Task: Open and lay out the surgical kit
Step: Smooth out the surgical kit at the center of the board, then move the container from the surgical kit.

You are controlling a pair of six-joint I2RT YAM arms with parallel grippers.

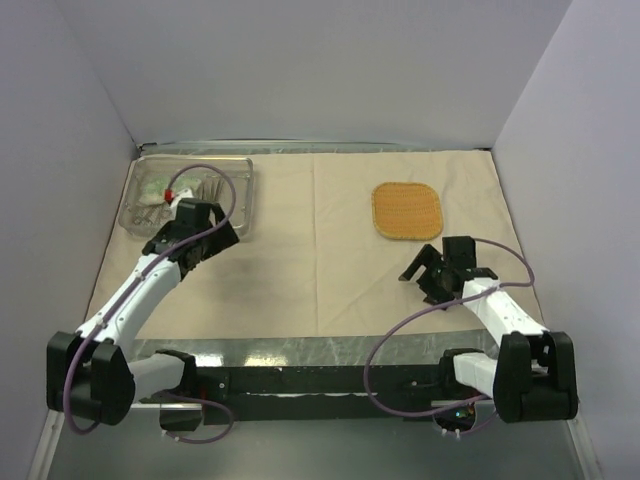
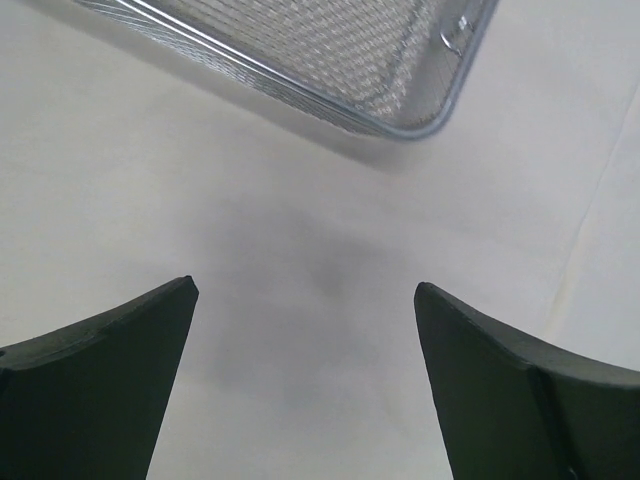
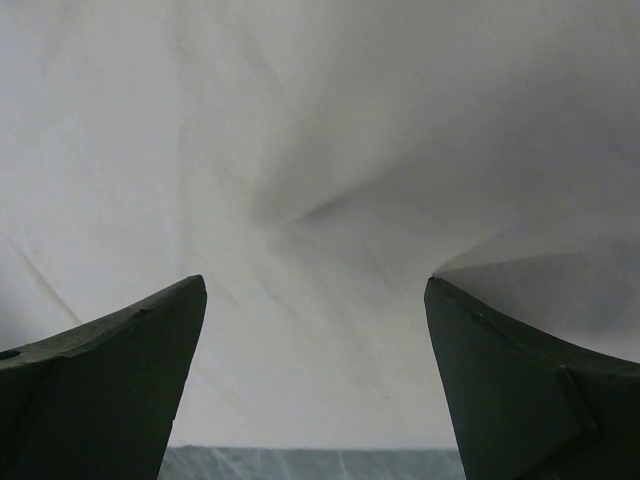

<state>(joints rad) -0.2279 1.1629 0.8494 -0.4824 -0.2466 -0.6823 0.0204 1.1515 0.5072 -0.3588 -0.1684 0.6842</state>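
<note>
The beige wrapping cloth [image 1: 320, 250] lies spread flat over the table. The steel wire-mesh tray [image 1: 200, 158] stands on its far left corner. Green-white packets [image 1: 150, 188] and steel instruments [image 1: 150, 214] lie inside it; I cannot tell tweezers from forceps. My left gripper [image 1: 195, 238] is open and empty well above the cloth, by the tray's near right corner. In the left wrist view its jaws [image 2: 305, 300] stand wide apart over bare cloth [image 2: 300, 220], the tray's corner [image 2: 400, 120] beyond. My right gripper [image 1: 430, 265] [image 3: 315, 290] is open and empty over wrinkled cloth [image 3: 300, 150].
An orange woven pad [image 1: 407, 210] lies on the cloth at the far right, beyond my right gripper. A grey metal strip [image 1: 330, 350] runs along the cloth's near edge and shows in the right wrist view [image 3: 320, 465]. Pale walls enclose three sides.
</note>
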